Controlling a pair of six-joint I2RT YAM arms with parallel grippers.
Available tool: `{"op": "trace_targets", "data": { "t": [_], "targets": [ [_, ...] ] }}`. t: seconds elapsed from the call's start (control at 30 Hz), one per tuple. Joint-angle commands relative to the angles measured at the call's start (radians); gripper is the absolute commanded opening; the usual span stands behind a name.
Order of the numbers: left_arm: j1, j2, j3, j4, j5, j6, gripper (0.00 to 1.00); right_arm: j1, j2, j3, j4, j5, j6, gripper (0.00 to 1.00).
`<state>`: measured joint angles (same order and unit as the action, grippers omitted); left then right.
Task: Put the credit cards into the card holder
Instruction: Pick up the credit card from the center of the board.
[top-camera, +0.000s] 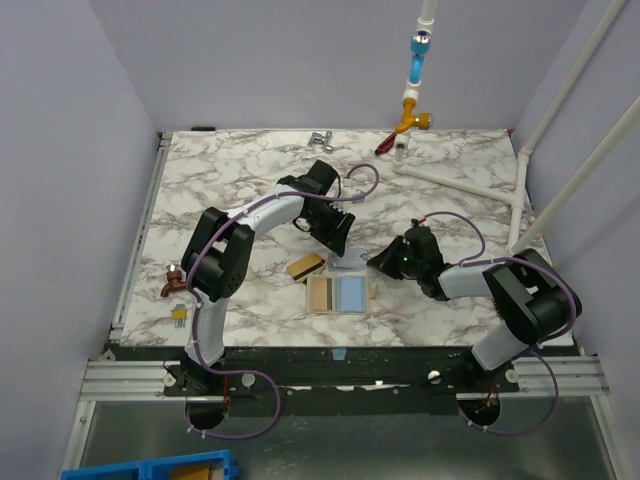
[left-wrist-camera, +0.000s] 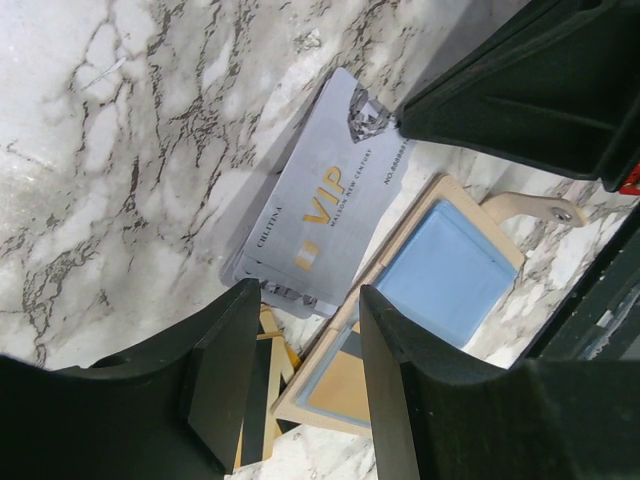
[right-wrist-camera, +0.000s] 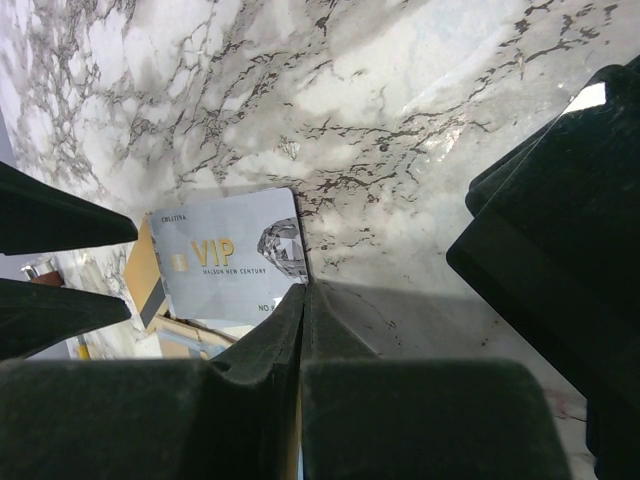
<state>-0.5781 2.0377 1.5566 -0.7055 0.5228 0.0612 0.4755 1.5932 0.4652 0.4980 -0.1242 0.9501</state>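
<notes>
The card holder (top-camera: 338, 294) lies open flat on the marble table, tan with a blue inner panel (left-wrist-camera: 446, 270) and a snap strap (left-wrist-camera: 545, 207). A grey VIP credit card (top-camera: 347, 264) lies just behind it, also in the left wrist view (left-wrist-camera: 325, 200) and the right wrist view (right-wrist-camera: 225, 255). A gold card with a dark stripe (top-camera: 305, 266) lies left of it, partly hidden under my left finger (left-wrist-camera: 225, 370). My left gripper (left-wrist-camera: 310, 300) is open and empty above the holder's edge (top-camera: 338, 238). My right gripper (right-wrist-camera: 304, 292) is shut, its tip at the VIP card's edge (top-camera: 372, 262).
White pipes (top-camera: 470, 180) and a blue and orange fitting (top-camera: 413, 75) stand at the back right. A metal clip (top-camera: 320, 140) lies at the back. Small brown (top-camera: 173, 283) and yellow (top-camera: 180, 312) items sit at the left edge.
</notes>
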Motion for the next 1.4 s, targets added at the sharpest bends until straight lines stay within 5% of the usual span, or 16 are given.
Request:
{"op": "trace_targets", "data": {
  "t": [0.0,1.37],
  "targets": [
    [-0.005,0.011,0.036,-0.022,0.079,-0.037,0.46,-0.008,0.014,-0.010,-0.043,0.031,0.000,0.03],
    [0.020,0.032,-0.002,0.028,0.077,-0.166,0.46,-0.026,0.088,-0.023,-0.013,-0.006,0.027,0.01]
  ]
}}
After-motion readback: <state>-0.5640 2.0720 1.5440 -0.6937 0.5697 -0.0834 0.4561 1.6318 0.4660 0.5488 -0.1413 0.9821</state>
